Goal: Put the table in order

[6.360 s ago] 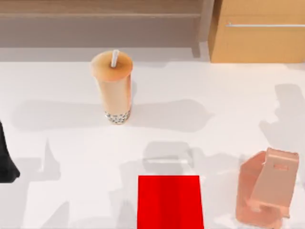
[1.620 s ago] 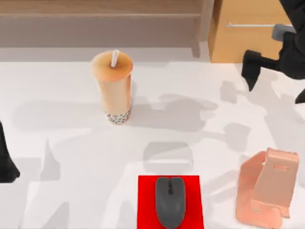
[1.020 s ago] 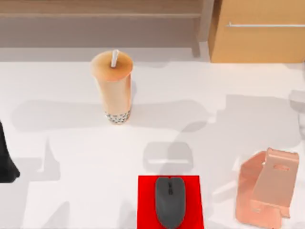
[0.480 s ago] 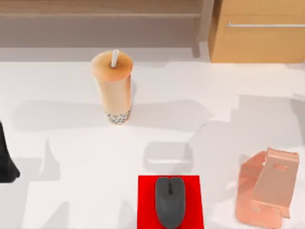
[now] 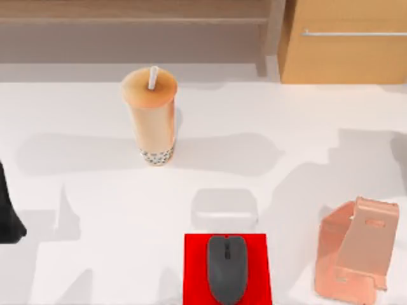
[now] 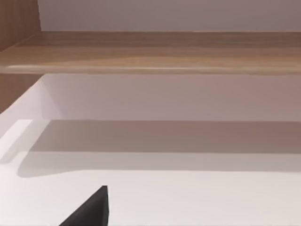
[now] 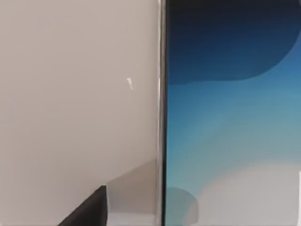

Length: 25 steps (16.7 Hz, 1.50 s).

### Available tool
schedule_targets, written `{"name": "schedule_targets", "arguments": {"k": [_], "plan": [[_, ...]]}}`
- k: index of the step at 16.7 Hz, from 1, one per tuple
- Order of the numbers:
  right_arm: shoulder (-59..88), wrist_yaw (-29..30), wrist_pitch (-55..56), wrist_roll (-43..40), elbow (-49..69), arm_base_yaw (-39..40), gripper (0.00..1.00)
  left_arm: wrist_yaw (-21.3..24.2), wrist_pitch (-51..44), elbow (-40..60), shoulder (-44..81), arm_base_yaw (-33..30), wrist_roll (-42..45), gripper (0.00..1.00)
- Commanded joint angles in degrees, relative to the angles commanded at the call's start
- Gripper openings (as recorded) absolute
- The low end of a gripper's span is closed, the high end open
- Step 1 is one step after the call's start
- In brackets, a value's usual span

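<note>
Behind the far edge of the white surface [image 5: 318, 114] you had a long wooden shelf [image 5: 133, 11], with a shaded recess beneath it. At the far right stood a light-brown wooden cabinet [image 5: 343, 60] with a metal bar handle [image 5: 353, 33]. Soft grey shadows lay across the surface. The left wrist view showed you that shelf [image 6: 155, 52] against a pale wall [image 6: 169, 15].

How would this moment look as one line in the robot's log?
mouse: on red mat | cup: upright | pink stand: table's right | left arm: parked, left edge

Dark mouse [image 5: 227, 268] on red mat [image 5: 194, 270]; bubble tea cup [image 5: 151, 116] upright; pink stand [image 5: 357, 249]; cabinet [image 5: 343, 57].
</note>
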Motion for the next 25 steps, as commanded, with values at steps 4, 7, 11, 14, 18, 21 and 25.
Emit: {"name": "schedule_targets", "arguments": {"k": [4,7,11,14,18,21,25], "plan": [[0.0,0.0,0.0,0.0,0.0,0.0,0.77,0.0,0.0,0.0,0.0,0.0,0.0,1.0],[0.0,0.0,0.0,0.0,0.0,0.0,0.55,0.0,0.0,0.0,0.0,0.0,0.0,1.0],[0.0,0.0,0.0,0.0,0.0,0.0,0.25,0.0,0.0,0.0,0.0,0.0,0.0,1.0],[0.0,0.0,0.0,0.0,0.0,0.0,0.02,0.0,0.0,0.0,0.0,0.0,0.0,1.0],[0.0,0.0,0.0,0.0,0.0,0.0,0.0,0.0,0.0,0.0,0.0,0.0,0.0,1.0],[0.0,0.0,0.0,0.0,0.0,0.0,0.0,0.0,0.0,0.0,0.0,0.0,0.0,1.0],[-1.9,0.17,-1.62,-0.09,0.91,0.02,0.0,0.0,0.0,0.0,0.0,0.0,0.0,1.0]]}}
